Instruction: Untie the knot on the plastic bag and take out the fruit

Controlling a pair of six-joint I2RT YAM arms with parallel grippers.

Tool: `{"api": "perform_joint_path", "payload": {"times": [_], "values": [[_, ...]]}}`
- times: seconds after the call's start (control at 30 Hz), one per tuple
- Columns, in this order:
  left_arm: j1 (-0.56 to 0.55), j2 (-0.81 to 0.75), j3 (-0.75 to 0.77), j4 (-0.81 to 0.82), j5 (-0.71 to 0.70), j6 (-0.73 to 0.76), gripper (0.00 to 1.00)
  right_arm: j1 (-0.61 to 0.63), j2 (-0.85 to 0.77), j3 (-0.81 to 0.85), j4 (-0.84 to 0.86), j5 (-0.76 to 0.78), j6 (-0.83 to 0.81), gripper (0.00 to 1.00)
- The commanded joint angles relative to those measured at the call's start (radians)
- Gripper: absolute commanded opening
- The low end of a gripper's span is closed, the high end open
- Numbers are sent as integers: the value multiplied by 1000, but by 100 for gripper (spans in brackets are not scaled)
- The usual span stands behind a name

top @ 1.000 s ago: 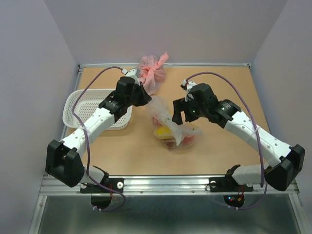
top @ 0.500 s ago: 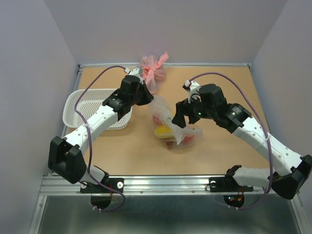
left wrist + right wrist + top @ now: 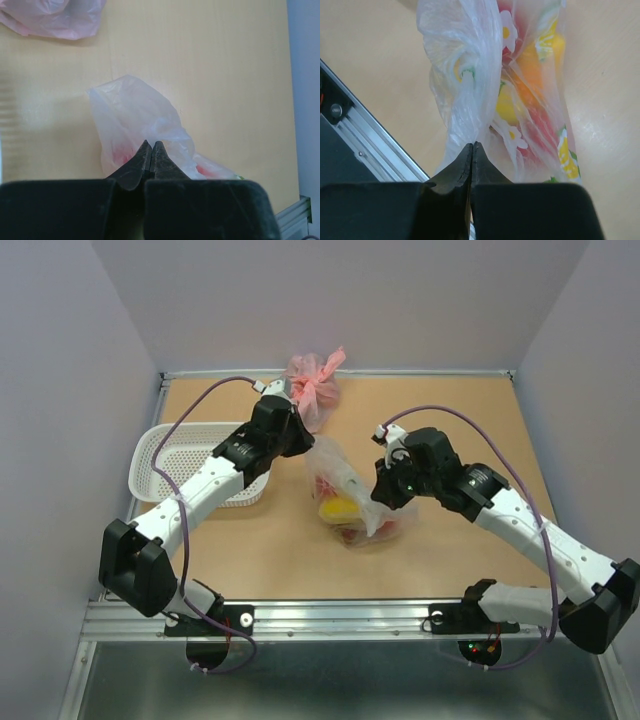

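The clear plastic bag lies in the middle of the table, with yellow fruit and red fruit inside. My left gripper is shut on the bag's far upper flap; its tips pinch the thin film. From the right, my right gripper is shut on a gathered fold of the bag. Yellow fruit, orange fruit and red fruit show through the flower-printed plastic. Right tips meet on the film.
A white basket stands at the left, under my left arm. A pink tied bag sits at the far edge, and its edge shows in the left wrist view. The metal rail runs along the near table edge.
My right gripper has shifted a little toward the near table edge and closed from wide open to shut on the bag's plastic. The left arm has hardly moved.
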Motion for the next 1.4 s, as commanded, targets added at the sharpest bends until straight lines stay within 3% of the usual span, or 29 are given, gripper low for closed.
{"api": "perform_joint_path", "payload": {"times": [0.0,0.17,0.27,0.4,0.6,0.67,0.7,0.73,0.77,0.8,0.83,0.87,0.9,0.97,1.1,1.37], "values": [[11,-24,31,28,-121,-35,0,2,-130,-53,24,53,-10,0],[94,25,51,49,-115,-63,0,2,-304,-123,17,255,49,0],[143,68,60,72,-98,-86,0,2,-395,-166,13,291,52,0],[178,128,72,130,-57,-149,0,2,-535,-185,5,268,50,0],[163,160,112,184,51,-184,0,2,-567,-162,-21,173,-2,0],[145,130,129,184,49,-146,8,2,-547,-134,-32,127,-11,2],[140,114,130,184,46,-134,23,2,-537,-122,-38,116,-13,18],[135,76,126,184,48,-100,31,2,-517,-93,-39,98,-10,31],[132,53,121,184,51,-85,49,2,-501,-78,-42,95,-8,43],[122,32,112,181,55,-72,56,2,-491,-56,-47,104,-5,66],[111,-19,89,170,43,-74,62,2,-462,-18,-52,146,6,74],[97,-45,75,157,11,-74,74,2,-448,8,-59,168,18,80],[76,-68,58,128,-32,-68,78,3,-435,31,-61,182,18,87],[-27,-123,40,34,-126,-51,82,2,-390,103,-67,247,15,91],[-124,-205,0,-76,-234,-81,84,2,-293,192,-73,303,4,90],[-316,-276,-199,-112,-291,-234,83,2,-95,202,-36,237,13,90]]}}
